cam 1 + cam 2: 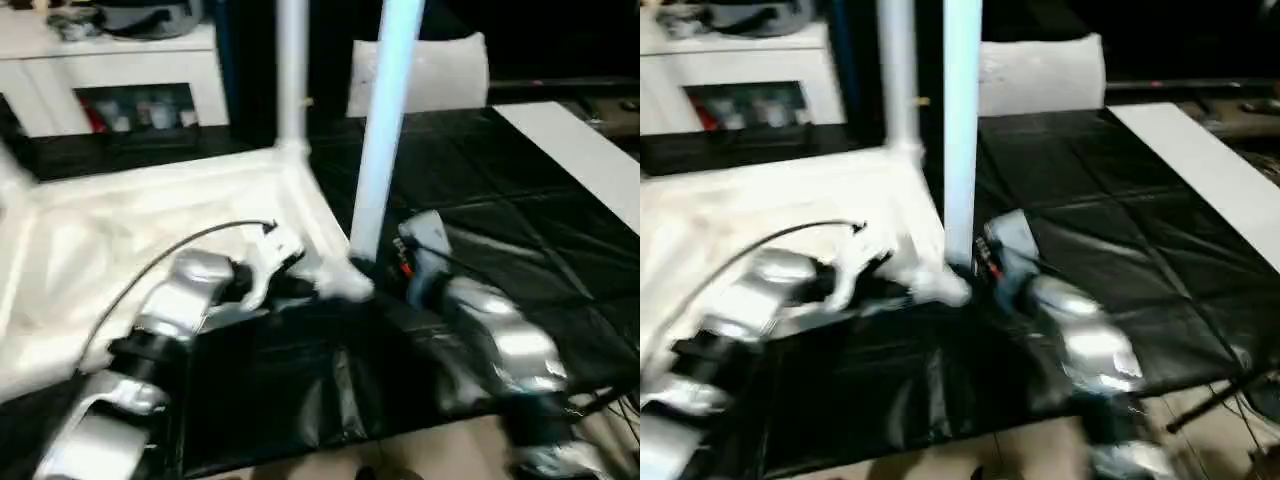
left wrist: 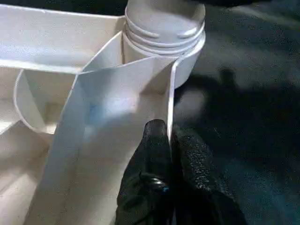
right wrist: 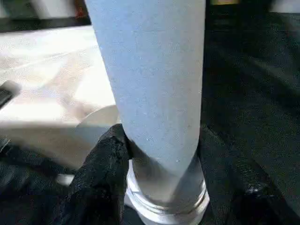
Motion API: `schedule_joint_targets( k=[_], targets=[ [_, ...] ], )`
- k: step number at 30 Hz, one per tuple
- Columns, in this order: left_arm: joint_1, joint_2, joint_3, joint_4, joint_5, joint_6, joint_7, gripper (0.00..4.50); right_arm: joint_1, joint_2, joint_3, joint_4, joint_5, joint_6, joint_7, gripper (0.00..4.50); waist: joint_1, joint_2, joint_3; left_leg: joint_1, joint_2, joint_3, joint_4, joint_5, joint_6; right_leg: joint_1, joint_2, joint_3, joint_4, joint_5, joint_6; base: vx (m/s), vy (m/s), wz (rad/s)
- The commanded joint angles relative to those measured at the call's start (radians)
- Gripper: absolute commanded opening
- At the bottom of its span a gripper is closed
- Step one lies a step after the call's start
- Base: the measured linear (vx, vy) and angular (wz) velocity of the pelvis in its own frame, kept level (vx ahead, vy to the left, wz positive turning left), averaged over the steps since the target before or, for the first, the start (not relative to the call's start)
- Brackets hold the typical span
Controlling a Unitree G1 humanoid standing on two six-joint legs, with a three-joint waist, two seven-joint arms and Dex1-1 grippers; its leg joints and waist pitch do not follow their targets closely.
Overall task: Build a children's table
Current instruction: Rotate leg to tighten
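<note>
So the big black-covered work surface point(image 1: 520, 250) takes up most of the room here, with a white cabinet point(image 1: 110, 60) with shelves standing past its far left corner and a white board point(image 1: 580, 150) lying along its right edge.

The children's table point(image 1: 150, 230) is lying upside down on the left half of the black cover, ribbed underside facing up. Its near right corner sits close to the middle of the surface. Two legs are standing upright out of it: one leg point(image 1: 292, 70) at the far right corner socket, and the near leg point(image 1: 385, 130), which looks a bit bluish in the light, rising from the near right corner socket point(image 2: 164, 28). In the left wrist view you can see the threaded rings at the base of that leg sitting right at the socket, with a thin rib wall running from it.

The right gripper point(image 3: 159, 154) is wrapped around the near leg low down, just above the socket: one black finger point(image 3: 101, 173) presses on one side of the leg, the other on the opposite side, so it's clamped on the leg.

The left gripper point(image 2: 171, 140) has its two black fingers pinched together on the thin edge wall point(image 2: 169, 93) of the tabletop, right next to that same corner. A dark cable point(image 1: 170, 255) loops over the left forearm.
</note>
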State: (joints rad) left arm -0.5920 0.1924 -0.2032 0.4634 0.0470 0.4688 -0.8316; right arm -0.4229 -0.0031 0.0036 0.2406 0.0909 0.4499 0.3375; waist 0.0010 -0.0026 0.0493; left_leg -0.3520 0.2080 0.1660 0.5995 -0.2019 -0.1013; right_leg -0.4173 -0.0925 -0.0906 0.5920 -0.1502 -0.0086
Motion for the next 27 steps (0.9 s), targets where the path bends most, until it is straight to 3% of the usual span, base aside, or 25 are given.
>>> schedule_joint_targets(
  k=[1,5,7,12,16,23,25,27],
  targets=[
    [-0.046,-0.077,-0.003,-0.02,-0.025,0.002,0.072,0.0,-0.015,0.07,0.063,0.045,0.013,0.021,-0.039,1.88,0.007,-0.003,-0.067,-0.006,0.005,0.001,-0.074,-0.197,0.021,0.054,-0.04,0.037,-0.083,-0.401,-0.143,0.0,0.0,0.0],
    [-0.048,-0.102,-0.005,-0.038,-0.006,0.019,0.111,0.0,-0.011,0.09,0.037,0.053,0.004,-0.015,-0.079,1.88,0.014,-0.005,-0.072,-0.011,0.005,0.006,-0.072,-0.119,0.051,0.064,-0.038,0.043,-0.066,-0.244,-0.179,0.0,0.0,0.0],
    [-0.038,-0.097,-0.015,-0.053,-0.007,0.012,0.098,0.0,0.006,0.079,0.029,0.03,0.007,-0.029,-0.071,2.44,0.017,-0.002,-0.071,-0.011,0.004,0.007,-0.071,-0.103,0.065,0.067,-0.038,0.043,-0.064,-0.209,-0.193,0.0,0.0,0.0],
    [-0.008,-0.061,-0.03,-0.076,-0.014,-0.01,0.051,0.0,0.046,0.017,0.01,-0.015,0.018,-0.07,-0.014,2.91,0.024,0.0,-0.069,-0.008,0.007,0.007,-0.073,-0.122,0.068,0.069,-0.039,0.043,-0.065,-0.221,-0.196,0.0,0.0,0.0],
    [0.011,-0.007,-0.047,-0.08,-0.024,-0.063,-0.036,0.0,0.072,-0.077,-0.01,-0.063,0.082,-0.089,0.14,3.22,0.032,0.0,-0.068,-0.008,0.009,0.008,-0.073,-0.132,0.074,0.071,-0.04,0.044,-0.066,-0.227,-0.192,0.0,0.0,0.0],
    [0.022,0.081,-0.088,-0.066,-0.038,-0.164,-0.201,0.0,0.103,-0.264,0.012,-0.124,0.142,-0.099,0.433,3.85,0.041,-0.004,-0.065,-0.007,0.01,0.007,-0.073,-0.159,0.082,0.07,-0.041,0.043,-0.072,-0.292,-0.178,0.0,0.0,0.0],
    [0.025,0.139,-0.122,-0.061,-0.044,-0.223,-0.32,0.0,0.106,-0.364,0.048,-0.137,0.163,-0.117,0.594,3.85,0.046,-0.004,-0.064,-0.003,0.012,0.009,-0.073,-0.173,0.078,0.064,-0.042,0.044,-0.075,-0.323,-0.174,0.0,0.0,0.0],
    [0.022,0.166,-0.141,-0.052,-0.043,-0.261,-0.376,0.0,0.105,-0.406,0.069,-0.14,0.177,-0.124,0.67,3.85,0.051,-0.004,-0.063,-0.002,0.014,0.008,-0.074,-0.177,0.08,0.063,-0.042,0.044,-0.073,-0.322,-0.176,0.0,0.0,0.0]
  ],
)
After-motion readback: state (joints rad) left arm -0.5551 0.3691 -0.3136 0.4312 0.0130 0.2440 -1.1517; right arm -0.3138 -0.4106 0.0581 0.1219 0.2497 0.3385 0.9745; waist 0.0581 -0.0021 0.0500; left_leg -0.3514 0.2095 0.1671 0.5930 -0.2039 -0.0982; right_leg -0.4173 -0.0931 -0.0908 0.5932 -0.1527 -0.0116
